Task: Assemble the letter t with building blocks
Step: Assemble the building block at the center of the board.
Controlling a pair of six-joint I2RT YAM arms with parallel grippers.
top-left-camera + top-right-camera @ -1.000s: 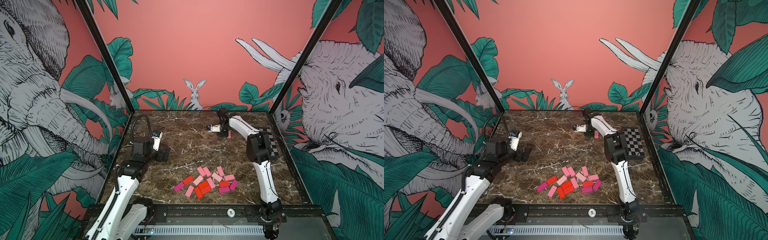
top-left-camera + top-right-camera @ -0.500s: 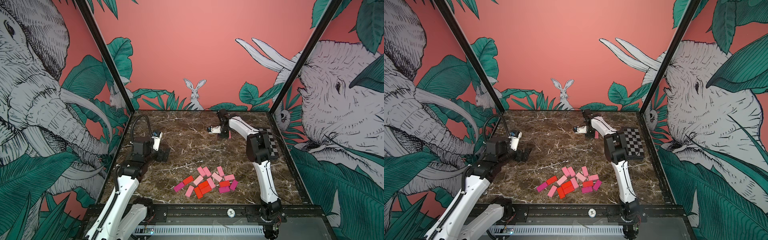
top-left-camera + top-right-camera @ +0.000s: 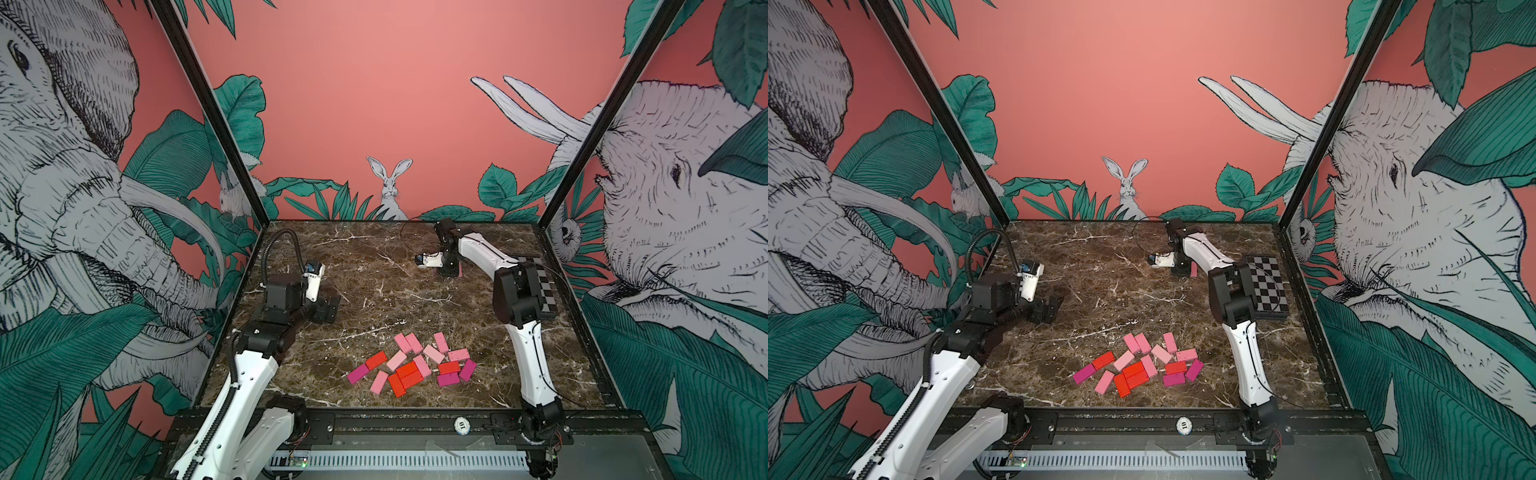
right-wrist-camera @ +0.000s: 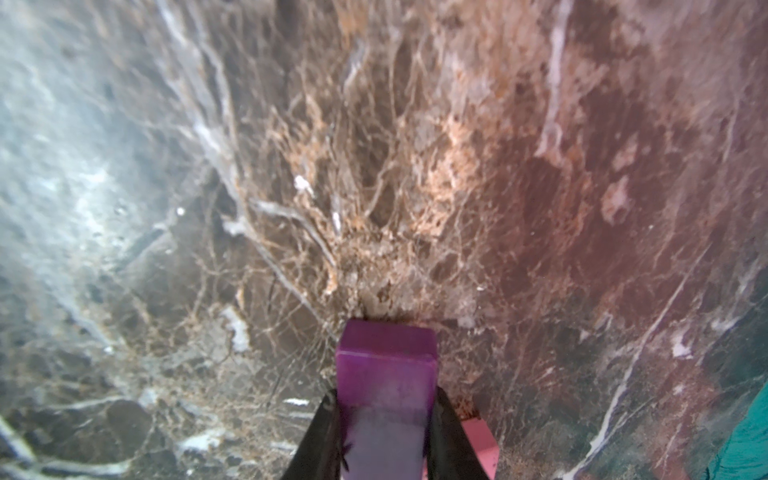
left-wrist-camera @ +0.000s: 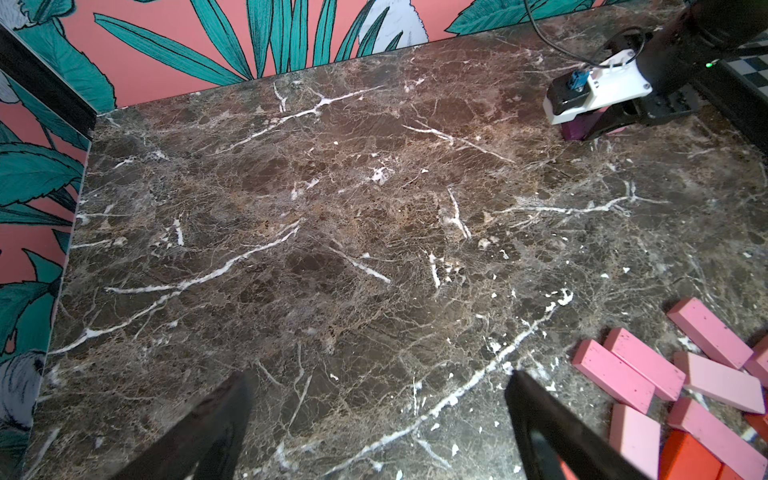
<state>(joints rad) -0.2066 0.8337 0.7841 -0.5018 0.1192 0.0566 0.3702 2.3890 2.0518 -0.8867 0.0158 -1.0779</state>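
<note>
**Q:** Where is the piece?

**A:** Pinched between my right gripper's jaws: a dark purple block, its free end down at the marble table. A pink block lies just beside my fingers.

**Q:** What could go wrong?

**A:** If I let go crooked, the purple block may topple or knock the pink one askew. My left gripper hangs wide and empty, with the loose pile of blocks just off to its side. A careless reach would scatter them.
</note>
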